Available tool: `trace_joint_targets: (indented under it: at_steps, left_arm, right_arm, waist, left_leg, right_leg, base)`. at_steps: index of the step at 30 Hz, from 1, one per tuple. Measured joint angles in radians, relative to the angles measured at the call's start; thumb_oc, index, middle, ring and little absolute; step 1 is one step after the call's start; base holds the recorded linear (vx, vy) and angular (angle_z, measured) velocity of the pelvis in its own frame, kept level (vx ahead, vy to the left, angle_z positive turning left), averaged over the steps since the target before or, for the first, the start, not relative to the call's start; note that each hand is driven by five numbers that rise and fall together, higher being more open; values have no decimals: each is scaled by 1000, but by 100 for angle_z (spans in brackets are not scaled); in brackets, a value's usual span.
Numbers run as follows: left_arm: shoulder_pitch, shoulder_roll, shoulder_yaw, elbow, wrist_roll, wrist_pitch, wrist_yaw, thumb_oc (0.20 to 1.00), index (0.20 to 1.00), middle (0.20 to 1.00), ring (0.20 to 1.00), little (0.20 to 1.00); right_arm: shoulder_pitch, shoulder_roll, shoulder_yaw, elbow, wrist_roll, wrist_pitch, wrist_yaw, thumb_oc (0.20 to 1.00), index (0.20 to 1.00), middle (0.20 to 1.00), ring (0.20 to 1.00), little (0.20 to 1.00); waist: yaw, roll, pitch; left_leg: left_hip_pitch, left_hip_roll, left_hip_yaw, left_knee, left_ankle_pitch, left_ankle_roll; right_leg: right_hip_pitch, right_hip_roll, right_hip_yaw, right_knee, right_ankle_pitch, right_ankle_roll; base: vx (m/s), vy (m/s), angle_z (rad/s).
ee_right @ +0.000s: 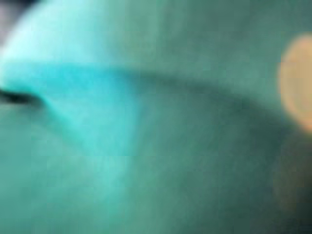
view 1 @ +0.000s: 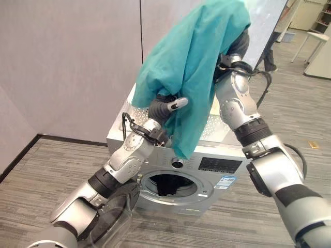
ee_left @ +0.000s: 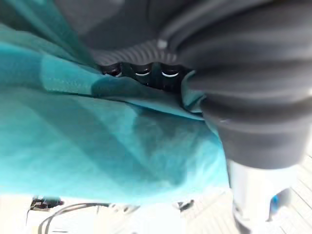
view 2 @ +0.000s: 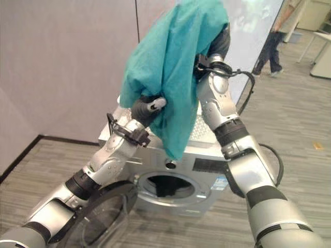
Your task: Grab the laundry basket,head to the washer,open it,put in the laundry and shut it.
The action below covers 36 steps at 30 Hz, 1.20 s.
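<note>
The washer's round glass door (view 2: pixel 103 217) hangs open at lower left. Above it, the left hand (view 1: pixel 164 108) has its fingers spread against a teal cloth (view 1: pixel 189 62), one dark-tipped finger poking out. The cloth is lifted high above the washer (view 1: pixel 207 165), whose drum opening (view 1: pixel 170 185) already shows something dark inside. The right hand (view 1: pixel 235 44) is buried under the cloth's top; its fingers cannot be told. Judged remaining: lowering the cloth in and shutting the door. A white basket (view 1: pixel 132 111) sits on the washer top.

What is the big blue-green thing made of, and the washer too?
The teal laundry looks like soft woven cloth: matte, hanging in folds. The washer looks like silver-painted metal or plastic, smooth and slightly shiny. Its open door looks like clear plastic or glass in a dark ring.
</note>
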Motion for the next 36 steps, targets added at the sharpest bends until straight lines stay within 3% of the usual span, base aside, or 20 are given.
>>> trace_joint_targets:
  at_steps: [5,9,16,22,25,26,27,28,32,33,34,35,36]
  left_arm:
    - [0,-1,33,0,-9,-1,1,1000,1000,1000,1000,1000]
    - [-3,-4,37,1,-9,-4,4,1000,1000,1000,1000,1000]
    - [-7,-4,40,3,-8,-4,7,1000,1000,1000,1000,1000]
    - [-17,-4,53,-7,-6,-4,-7,1000,1000,1000,1000,1000]
    - [-17,-4,58,-23,-14,-4,-8,1000,1000,1000,1000,1000]
    - [-16,-4,61,-34,-24,-4,-12,542,542,542,542,542]
    - [-15,-2,63,-40,-28,-4,-14,407,407,407,407,407]
    - [-15,-2,67,-46,-31,-6,-17,200,200,200,200,200]
    - [-15,0,72,-54,-58,-8,-44,200,200,200,200,200]
    - [-15,0,73,-54,-58,-11,-46,200,200,200,200,200]
    - [-15,0,74,-55,-58,-22,-49,200,200,200,200,200]
    - [-14,0,90,-72,-59,-38,-50,200,200,200,200,200]
    - [-14,0,103,-79,-59,-40,-50,200,200,200,200,200]
  right_arm:
    - [60,23,45,-110,-2,24,12,200,200,200,200,200]
    - [132,-6,146,-255,-7,75,95,200,200,200,200,200]
    - [161,-186,211,-390,-63,132,208,200,200,200,200,200]
    - [152,-349,252,-461,-162,159,311,200,200,200,200,200]
    - [130,-366,254,-463,-201,160,335,200,200,200,200,200]
    - [122,-369,254,-454,-214,158,341,200,200,200,200,200]
    - [113,-369,255,-451,-221,157,347,200,200,200,200,200]
    - [100,-372,256,-446,-229,158,357,200,200,200,200,200]
    - [74,-372,257,-431,-285,157,370,200,200,200,200,200]
    - [70,-373,257,-426,-305,158,376,369,369,369,369,369]
    - [68,-373,259,-415,-317,158,377,915,915,915,915,915]
    - [68,-374,271,-394,-330,165,378,1000,1000,1000,1000,1000]
    - [68,-374,276,-378,-334,168,377,1000,1000,1000,1000,1000]
  waist:
    - [-5,8,9]
    - [-14,12,12]
    - [-18,9,20]
    - [-52,7,23]
    - [-64,7,25]
    - [-65,5,26]
    - [-65,5,26]
    - [-65,4,27]
    - [-63,2,30]
    - [-63,2,30]
    - [-63,2,31]
    - [-63,2,31]
    - [-62,4,33]
  left_leg:
    - [0,0,-1,0,-1,1]
    - [0,-1,1,0,-2,3]
    - [6,-3,14,0,-3,4]
    - [19,-3,27,0,-6,4]
    - [20,-2,31,0,-6,4]
    - [23,-2,34,0,-6,4]
    - [25,-2,36,0,-6,4]
    - [27,-2,38,0,-7,4]
    - [33,-3,42,0,-9,7]
    - [33,-4,42,0,-9,7]
    - [33,-4,41,0,-9,7]
    - [34,-4,41,0,-9,7]
    - [34,-4,41,0,-9,7]
  right_leg:
    - [0,0,-1,0,1,-2]
    - [-1,-1,0,0,1,-1]
    - [1,-3,7,0,4,2]
    - [4,-1,27,0,6,3]
    - [4,0,30,0,7,4]
    - [5,0,33,0,7,4]
    - [5,1,35,0,8,3]
    - [6,1,36,0,8,3]
    - [10,-1,40,0,8,4]
    - [10,-2,40,0,8,4]
    - [10,-2,40,0,8,4]
    - [14,-2,40,0,8,4]
    - [15,-2,39,0,9,4]
  base:
    - [0,0,0]
    - [-1,5,-1]
    - [1,8,-3]
    - [10,3,-10]
    - [7,2,-4]
    - [3,1,-6]
    - [-6,-1,-6]
    - [-9,2,-4]
    - [-4,1,-2]
    - [0,0,0]
    - [0,0,0]
    - [0,0,0]
    - [0,0,0]
